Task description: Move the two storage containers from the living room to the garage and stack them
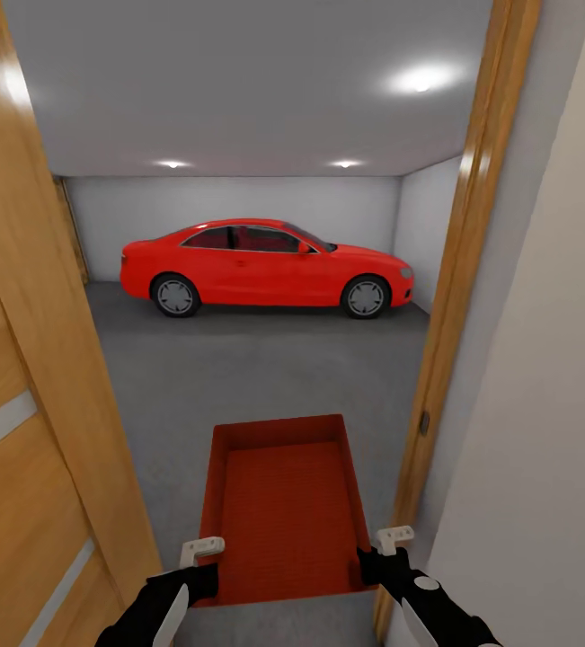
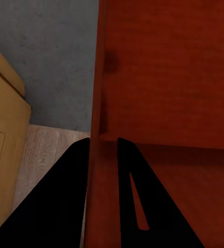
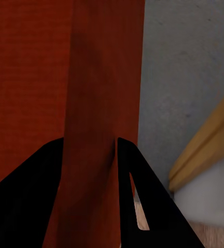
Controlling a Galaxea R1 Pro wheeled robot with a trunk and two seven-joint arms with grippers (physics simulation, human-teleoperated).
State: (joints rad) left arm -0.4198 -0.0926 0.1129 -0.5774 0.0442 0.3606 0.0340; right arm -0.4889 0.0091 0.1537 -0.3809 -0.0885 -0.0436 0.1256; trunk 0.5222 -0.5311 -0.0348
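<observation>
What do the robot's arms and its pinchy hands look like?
Both arms are black with white panels. The left gripper and right gripper have black bases and small pale, cream-white plates on top. Up close in the wrist views, the jaws look like flat black pointed wedges, one with a thin slit in it. No cables show.

Place: home garage, seen from an indoor doorway.
Vehicle: glossy red two-door coupe car (image 1: pixel 265 267), parked side-on against the far wall, grey alloy wheels.
Walls: plain white painted walls (image 1: pixel 238 202), bare, no shelves or pictures.
Ceiling: flat grey ceiling (image 1: pixel 238 81) with round recessed lights (image 1: pixel 421 80), three lit.
Floor: dark grey speckled concrete-like floor (image 1: pixel 265 368) stretching from the threshold to the car.
Doorway: honey-coloured wooden door frame (image 1: pixel 467 270) on the right, matching open wooden door (image 1: pixel 31 404) with pale inset strips on the left.
Threshold: strip of light wood plank flooring (image 2: pixel 47 150) meeting the concrete, domestic interior on the near side.
</observation>
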